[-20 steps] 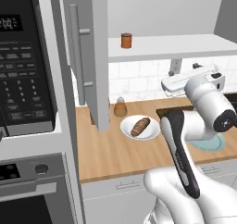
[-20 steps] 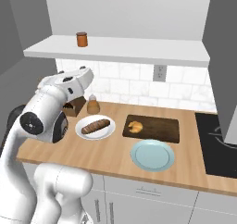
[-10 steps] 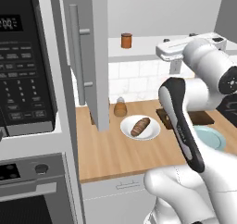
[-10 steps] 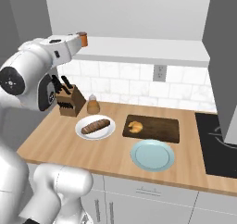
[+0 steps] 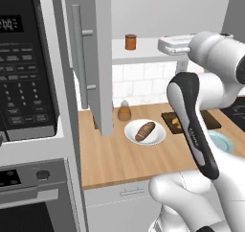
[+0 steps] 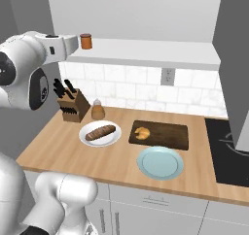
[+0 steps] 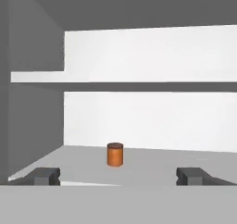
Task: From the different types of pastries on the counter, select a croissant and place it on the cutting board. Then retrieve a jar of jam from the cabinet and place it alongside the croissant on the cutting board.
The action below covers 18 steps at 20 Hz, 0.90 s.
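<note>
The arm is up high, its fingers spread wide and empty at the level of the cabinet shelf, pointing straight at the jar of jam. In the hand view the jar stands upright on the white shelf, centred between the two finger tips but well back from them, no contact. From the right base view the jar of jam sits near the left end of the shelf, just beside the end of the white hand. From the left base view the jar of jam shows just to the right of the open cabinet door, with its long bar handle, and the hand is further right along the shelf.

Down on the counter, the croissant already lies on the cutting board, on the board's left part. Left of the board is a white plate carrying the brown roll. In front of the board, nearer the counter's edge, rests a teal plate. Behind the white plate stands the tan shaker, and left of it a knife block. A black microwave hangs left of the cabinet door
</note>
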### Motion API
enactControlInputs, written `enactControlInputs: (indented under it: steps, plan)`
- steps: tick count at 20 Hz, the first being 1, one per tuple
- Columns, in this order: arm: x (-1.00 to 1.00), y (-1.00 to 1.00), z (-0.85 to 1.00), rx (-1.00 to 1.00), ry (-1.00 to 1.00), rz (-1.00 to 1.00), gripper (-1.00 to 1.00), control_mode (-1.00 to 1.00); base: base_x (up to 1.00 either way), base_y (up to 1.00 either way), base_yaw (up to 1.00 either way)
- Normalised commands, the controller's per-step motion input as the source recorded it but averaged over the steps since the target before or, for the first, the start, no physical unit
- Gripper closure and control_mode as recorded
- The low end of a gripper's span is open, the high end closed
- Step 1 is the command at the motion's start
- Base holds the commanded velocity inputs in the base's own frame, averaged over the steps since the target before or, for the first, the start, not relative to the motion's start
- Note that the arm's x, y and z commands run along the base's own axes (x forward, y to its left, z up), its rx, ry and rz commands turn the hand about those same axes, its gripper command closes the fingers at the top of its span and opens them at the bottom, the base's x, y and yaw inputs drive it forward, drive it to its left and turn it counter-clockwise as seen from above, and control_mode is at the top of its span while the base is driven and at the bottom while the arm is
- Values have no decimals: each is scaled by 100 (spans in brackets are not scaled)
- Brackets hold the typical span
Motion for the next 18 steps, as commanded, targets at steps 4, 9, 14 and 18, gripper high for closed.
enactControlInputs:
  steps: [4, 9, 14, 18]
  plan:
    - [19, 18, -33, 1, 3, 11, -100, -100, 0, 0, 0]
    - [2, 2, -3, 0, 1, 0, -100, -100, 0, 0, 0]
    - [29, 6, -3, 0, 22, 0, -100, -100, 0, 0, 0]
    - [26, 6, 0, 0, 26, 0, -100, -100, 0, 0, 0]
